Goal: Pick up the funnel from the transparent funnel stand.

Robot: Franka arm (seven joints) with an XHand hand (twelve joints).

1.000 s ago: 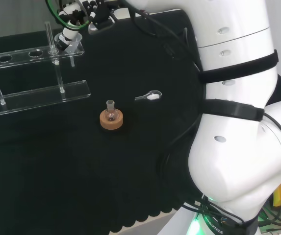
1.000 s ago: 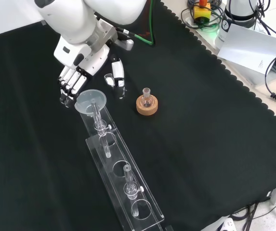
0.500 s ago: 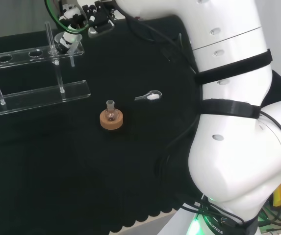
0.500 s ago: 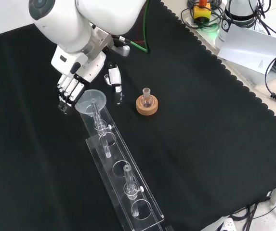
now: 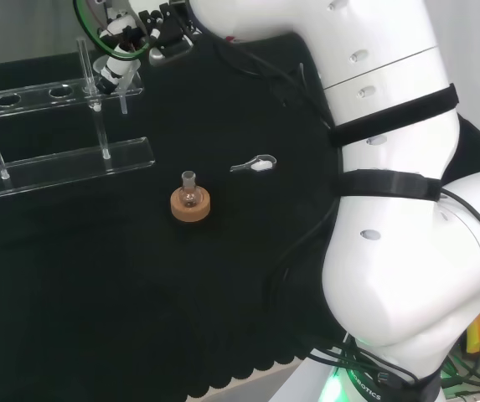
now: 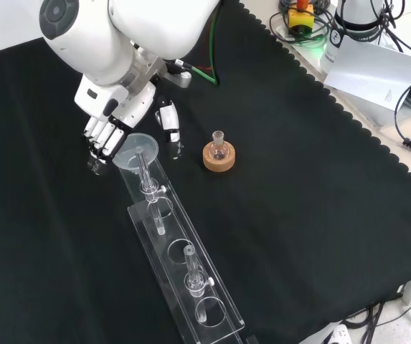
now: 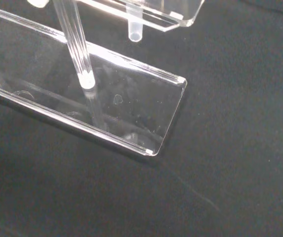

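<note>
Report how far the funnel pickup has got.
Done: the hand has reached the end of the clear funnel stand where the funnel sits. In hand: its fingers hang straight at one side of the funnel's rim, the thumb at the other, nothing gripped. Left: closing on the funnel and lifting it out; its stem is still down through the stand.

Your funnel (image 6: pixel 135 150) is clear, with a wide round mouth facing up and a thin stem hanging straight down. It sits upright in the end hole of the transparent funnel stand (image 6: pixel 183 272), the end nearest the arm. The stand is a long clear two-tier rack on thin posts, lying on the black cloth.
</note>
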